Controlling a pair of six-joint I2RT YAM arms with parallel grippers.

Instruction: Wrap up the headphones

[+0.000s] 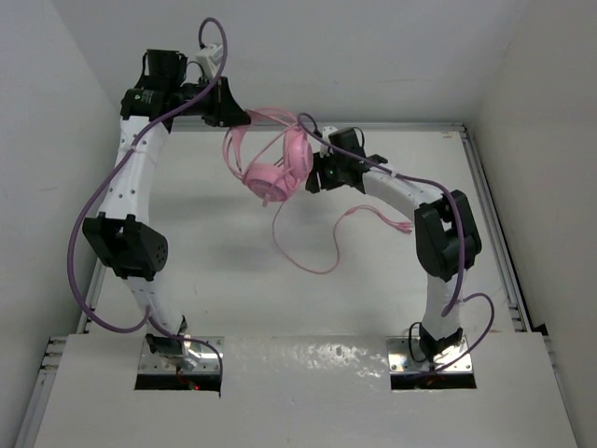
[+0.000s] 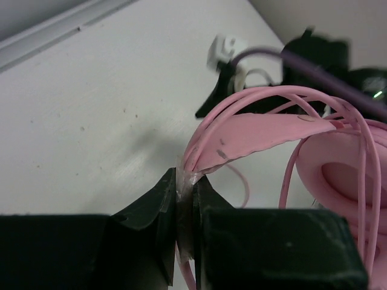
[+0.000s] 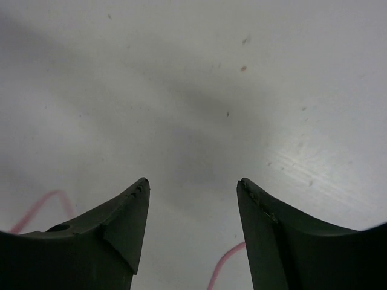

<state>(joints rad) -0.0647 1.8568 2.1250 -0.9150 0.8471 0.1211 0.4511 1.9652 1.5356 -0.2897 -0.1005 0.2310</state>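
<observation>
The pink headphones (image 1: 275,168) hang in the air at the back middle of the table. My left gripper (image 1: 244,118) is shut on the thin pink headband (image 2: 266,133) and some loops of cable, holding them up. An earcup (image 2: 344,172) shows at the right of the left wrist view. The long pink cable (image 1: 312,252) trails down in a loop onto the table, its plug (image 1: 403,227) lying near my right arm. My right gripper (image 1: 312,177) is open and empty just right of the earcups; in its own view the gripper (image 3: 192,184) is over bare table with bits of cable (image 3: 227,263) below.
Purple robot cables (image 1: 89,233) run along both arms. A metal rail (image 1: 490,215) borders the white table at the right and back. White walls close in at the left, right and back.
</observation>
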